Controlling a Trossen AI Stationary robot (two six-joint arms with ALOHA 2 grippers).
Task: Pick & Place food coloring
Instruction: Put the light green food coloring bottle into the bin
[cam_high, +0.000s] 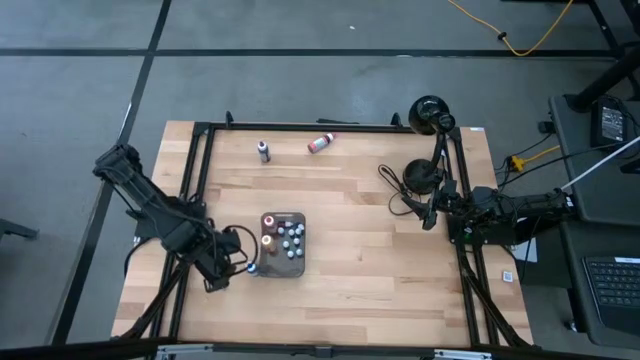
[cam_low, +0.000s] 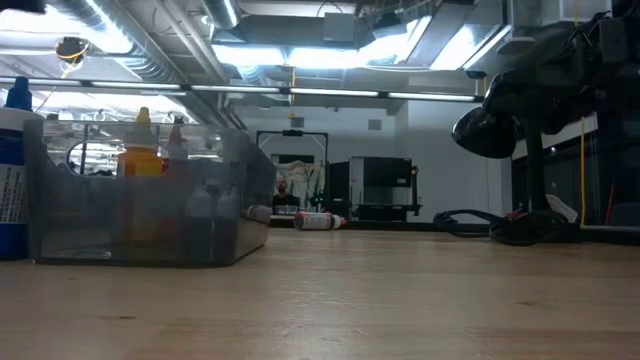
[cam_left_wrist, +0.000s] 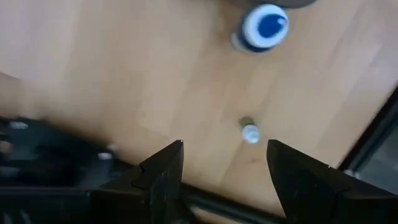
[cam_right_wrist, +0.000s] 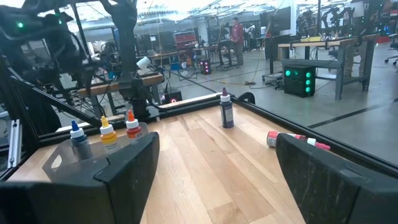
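Pale matt wooden table (cam_high: 380, 270), translucent plastic tray (cam_low: 140, 215)

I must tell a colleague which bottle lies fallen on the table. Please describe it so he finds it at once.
Start at the wooden table and go to its far edge, well away from the dark tray of small bottles. Two bottles are there: a dark bottle stands upright, and beside it the red bottle lies on its side, the only one tipped over.

The left gripper (cam_high: 243, 267) hangs well above the table just beside the tray (cam_high: 283, 270), on its left side, fingers (cam_left_wrist: 163, 177) parted and empty, while the right gripper (cam_high: 428, 212) waits well apart from that tray near the table's right edge, jaws wide.
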